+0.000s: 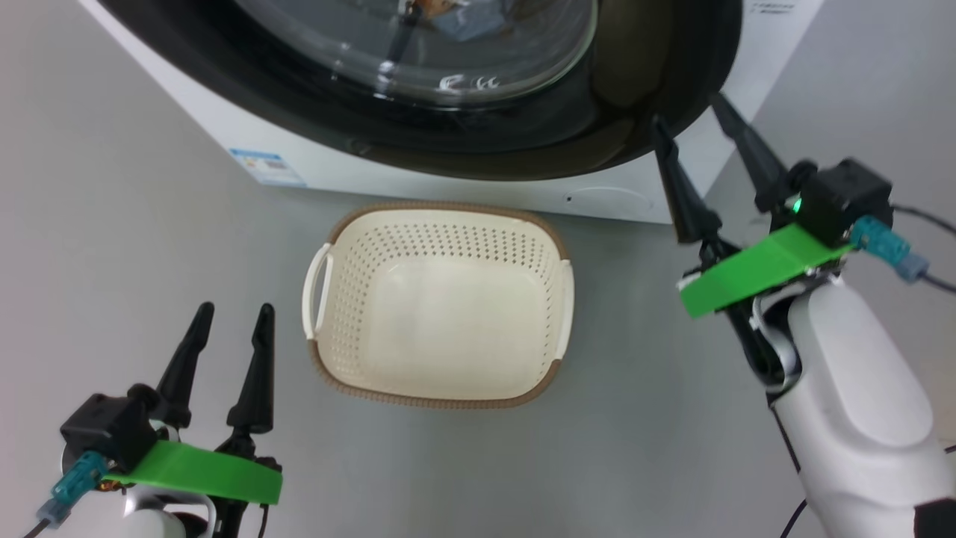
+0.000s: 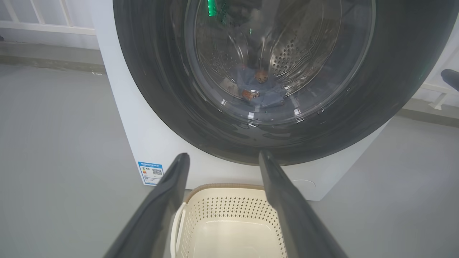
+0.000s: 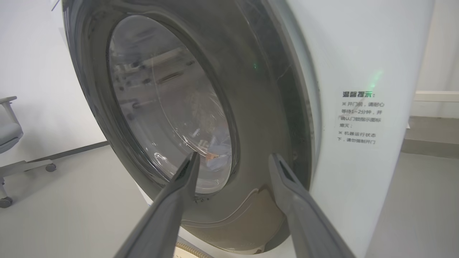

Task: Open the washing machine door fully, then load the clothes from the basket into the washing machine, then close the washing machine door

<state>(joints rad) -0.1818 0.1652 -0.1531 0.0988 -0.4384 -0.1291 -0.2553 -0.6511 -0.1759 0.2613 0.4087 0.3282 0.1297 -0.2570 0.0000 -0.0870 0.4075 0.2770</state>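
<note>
— Door [image 2: 279, 71] of the washing machine [image 2: 143, 136]: where is it, and which way does it face?
— It lies against the machine's white front, round and glossy black, its glass bowl bulging out toward the robot. Behind the glass the clothes [image 2: 258, 89] lie low in the steel drum, light blue with orange-brown prints.
— And the basket?
— The basket [image 1: 448, 235] stands on the floor [image 1: 112, 261] just before the machine's bottom front edge, under the door. Its long axis runs along that edge, with a white handle at each short end, and its bare cream bottom shows.
— The fingers?
— Both pairs are spread wide, with only air between them. The left gripper [image 1: 235, 308] hangs over the floor beside the basket's left end, well apart from the machine. The right gripper [image 1: 687, 108] is up by the door's lower right rim; whether a tip touches it I cannot tell.
— What of the room?
— Smooth grey floor with a dull sheen, white walls, a white railing [image 2: 46, 25] along the wall behind the machine, and a grey wheeled chair [image 3: 9, 132] beyond the door in the right wrist view.
— Any writing?
— A blue label sticker [image 1: 267, 167] sits at the front's lower left corner as the robot faces it, its print too small to read. A round flap [image 1: 605, 198] is at the lower right. On the machine's front, right of the door, Chinese text [image 3: 360, 116] is headed "温馨提示"; the smaller lines are hard to make out. The raised marks [image 1: 467, 81] on the glass I cannot read.
</note>
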